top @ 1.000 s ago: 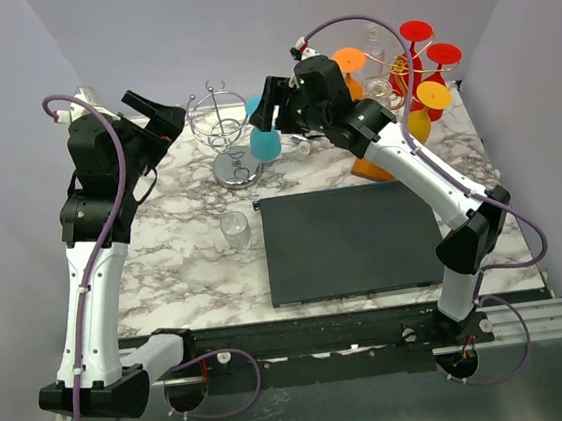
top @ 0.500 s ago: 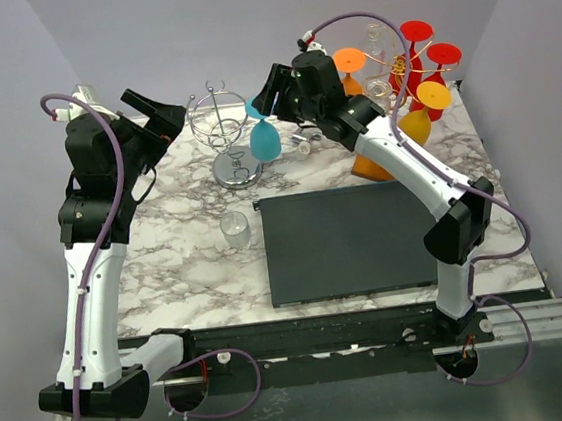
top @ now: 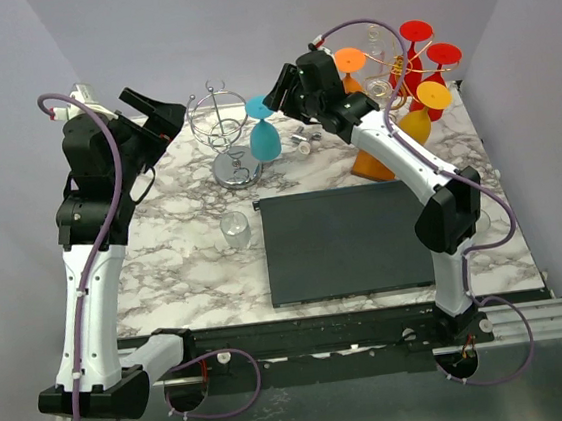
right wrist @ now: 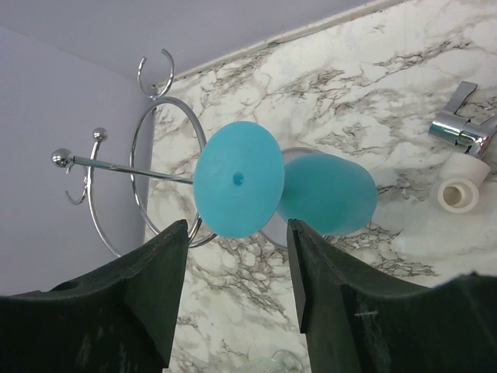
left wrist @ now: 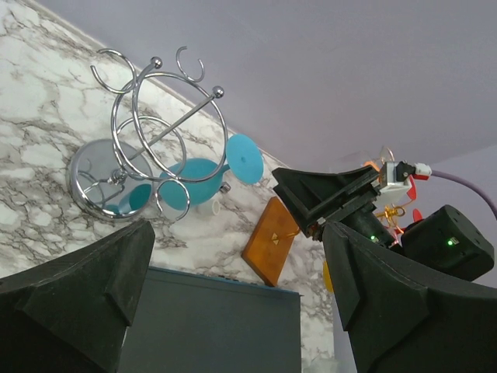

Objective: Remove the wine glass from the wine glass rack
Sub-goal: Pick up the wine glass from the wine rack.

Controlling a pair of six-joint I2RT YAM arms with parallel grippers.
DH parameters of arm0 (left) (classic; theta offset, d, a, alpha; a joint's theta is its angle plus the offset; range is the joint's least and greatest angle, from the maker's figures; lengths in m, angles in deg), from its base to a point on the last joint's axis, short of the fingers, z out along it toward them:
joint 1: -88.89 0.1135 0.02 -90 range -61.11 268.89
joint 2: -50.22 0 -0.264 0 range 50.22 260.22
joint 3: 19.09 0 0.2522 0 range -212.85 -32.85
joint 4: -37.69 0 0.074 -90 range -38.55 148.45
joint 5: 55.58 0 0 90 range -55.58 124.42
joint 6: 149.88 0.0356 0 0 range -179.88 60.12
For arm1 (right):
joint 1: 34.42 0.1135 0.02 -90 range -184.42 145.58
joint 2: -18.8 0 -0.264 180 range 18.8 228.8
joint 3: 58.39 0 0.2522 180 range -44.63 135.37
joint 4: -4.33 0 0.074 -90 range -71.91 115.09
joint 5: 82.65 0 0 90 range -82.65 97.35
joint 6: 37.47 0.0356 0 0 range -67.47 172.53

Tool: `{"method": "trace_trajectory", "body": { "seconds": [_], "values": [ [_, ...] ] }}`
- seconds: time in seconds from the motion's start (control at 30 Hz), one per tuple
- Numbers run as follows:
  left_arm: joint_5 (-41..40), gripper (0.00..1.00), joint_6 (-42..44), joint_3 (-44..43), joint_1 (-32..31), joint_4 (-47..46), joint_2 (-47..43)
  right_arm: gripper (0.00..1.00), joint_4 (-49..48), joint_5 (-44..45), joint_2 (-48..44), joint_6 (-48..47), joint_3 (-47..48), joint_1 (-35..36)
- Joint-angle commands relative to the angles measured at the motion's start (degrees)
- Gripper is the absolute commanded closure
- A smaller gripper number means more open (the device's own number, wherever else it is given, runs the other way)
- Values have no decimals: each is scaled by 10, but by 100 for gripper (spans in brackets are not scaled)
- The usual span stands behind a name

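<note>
The wine glass rack has an orange-brown wooden base and a gold wire stem at the back right. Red, orange, yellow and clear wine glasses hang on it. The base also shows in the left wrist view. My right gripper is half open and closing on the foot of a teal wine glass hanging on the silver chrome stand. My left gripper is open and empty, raised at the back left.
A dark mat lies on the marble table in front of the rack. A clear tumbler stands left of the mat. A small chrome and white fitting lies right of the teal glass.
My right gripper has moved down to the foot of the teal glass, which stays on the chrome stand. The left arm has not moved.
</note>
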Motion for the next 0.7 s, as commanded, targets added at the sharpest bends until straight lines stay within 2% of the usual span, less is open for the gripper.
{"method": "trace_trajectory", "body": {
  "seconds": [0.0,0.43,0.67],
  "values": [
    [9,1,4,-22,0,0,-8,42,-22,2,14,13,1,-5],
    [7,1,7,-26,0,2,-5,45,-29,21,50,29,9,-8],
    [5,1,10,-30,0,3,-2,51,-52,22,58,42,3,-8]
  ]
}}
